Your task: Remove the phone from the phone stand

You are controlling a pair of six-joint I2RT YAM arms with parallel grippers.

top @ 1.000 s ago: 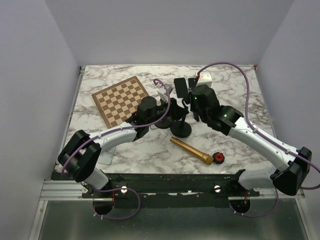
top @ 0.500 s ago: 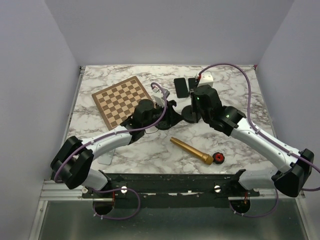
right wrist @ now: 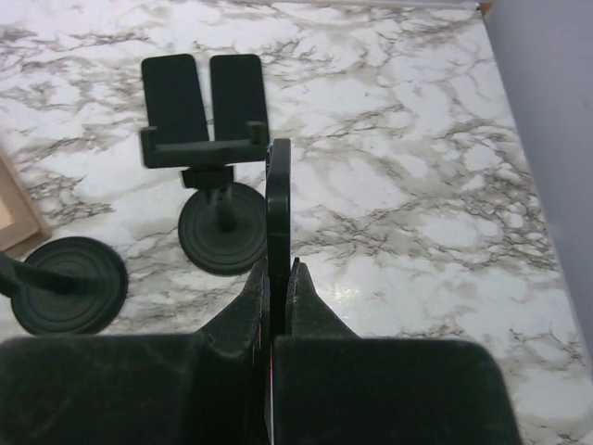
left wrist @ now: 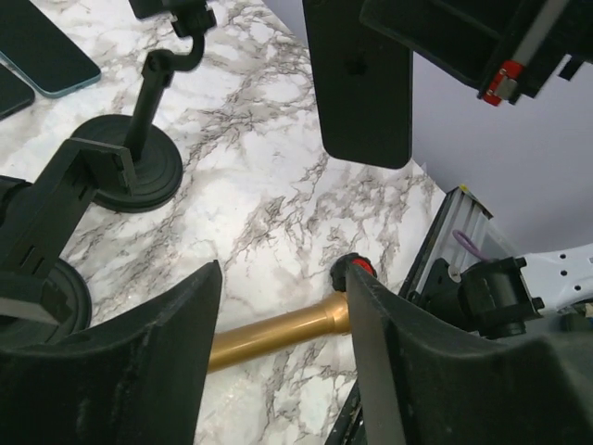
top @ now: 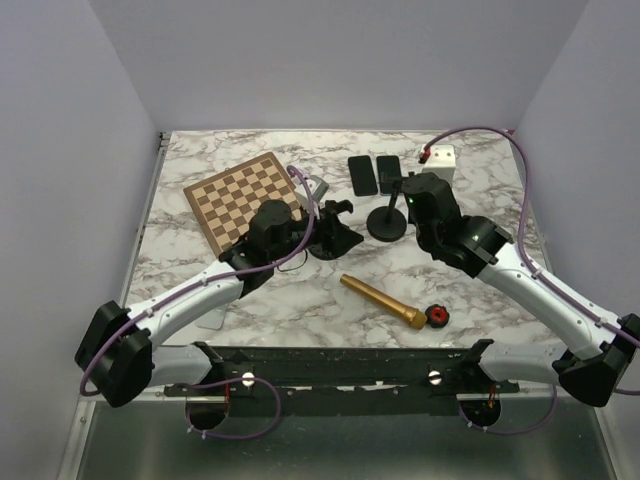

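My right gripper is shut on the black phone, which I see edge-on and upright between the fingers, clear of the table. The phone hangs in the air in the left wrist view too. The black phone stand sits just left of it, its cradle empty and its round base on the marble. My left gripper is open with nothing between its fingers. It sits beside a second black stand.
Two dark phones lie flat at the back. A chessboard is at the left. A gold tube and a red-and-black knob lie near the front.
The right gripper, shut on the phone, has moved right and away from the stand. The left gripper has opened and drawn back to the left.
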